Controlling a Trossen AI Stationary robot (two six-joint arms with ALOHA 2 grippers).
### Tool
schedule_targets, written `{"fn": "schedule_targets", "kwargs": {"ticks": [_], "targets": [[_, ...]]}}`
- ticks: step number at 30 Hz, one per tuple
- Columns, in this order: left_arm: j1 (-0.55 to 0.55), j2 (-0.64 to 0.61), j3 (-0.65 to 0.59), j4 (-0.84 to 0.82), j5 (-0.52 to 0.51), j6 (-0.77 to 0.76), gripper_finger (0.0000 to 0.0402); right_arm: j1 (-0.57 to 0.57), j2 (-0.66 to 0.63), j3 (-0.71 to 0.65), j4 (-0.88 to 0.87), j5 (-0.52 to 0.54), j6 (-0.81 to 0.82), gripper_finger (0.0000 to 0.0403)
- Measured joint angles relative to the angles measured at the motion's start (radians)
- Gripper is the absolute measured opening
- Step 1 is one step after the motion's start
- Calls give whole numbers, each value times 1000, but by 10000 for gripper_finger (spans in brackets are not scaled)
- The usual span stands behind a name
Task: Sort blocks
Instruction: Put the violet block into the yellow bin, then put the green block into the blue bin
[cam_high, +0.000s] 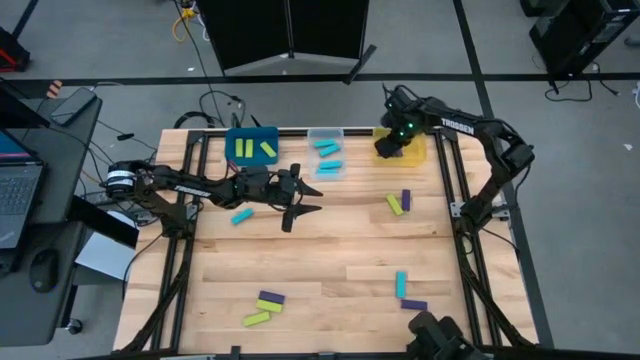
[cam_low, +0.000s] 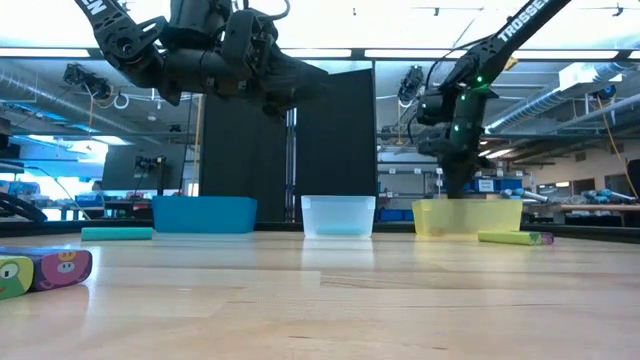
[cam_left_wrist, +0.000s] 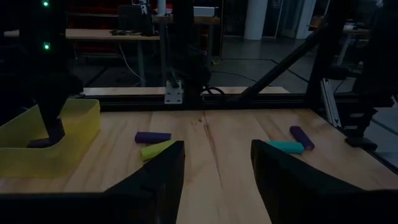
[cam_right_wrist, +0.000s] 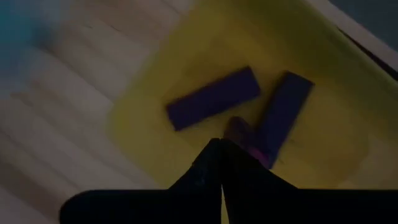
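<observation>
My right gripper points down over the yellow bin at the far right, shut with nothing between its fingers. Purple blocks lie flat on the bin's floor below it. My left gripper hangs level above the middle of the table, open and empty. Green blocks lie in the blue bin and cyan blocks in the clear bin. Loose on the table are a cyan block, a green and purple pair, a cyan and purple pair, and a purple and green group.
The three bins stand in a row along the far edge: blue, clear, yellow. Metal frame rails run along the table's sides. A laptop and cables lie beyond the table's left edge. Bare wood shows in the middle.
</observation>
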Motion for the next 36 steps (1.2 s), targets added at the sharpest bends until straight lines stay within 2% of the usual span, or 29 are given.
{"fn": "schedule_targets", "kwargs": {"ticks": [6,11,17,26,31,36], "targets": [[0,0,0,-4,0,0,193,-11,-4,-1,-34,98,8,17],[2,0,0,-5,-2,0,193,-13,-52,-1,-74,173,11,7],[2,-4,0,-11,-1,2,190,26,-100,-1,-114,138,7,16],[0,-75,0,-190,0,59,152,271,-221,-38,-75,121,30,8],[-14,-114,0,-291,15,85,133,463,-324,-130,-25,134,144,10],[-35,-113,0,-355,29,85,123,690,-413,-212,10,162,323,12]]}}
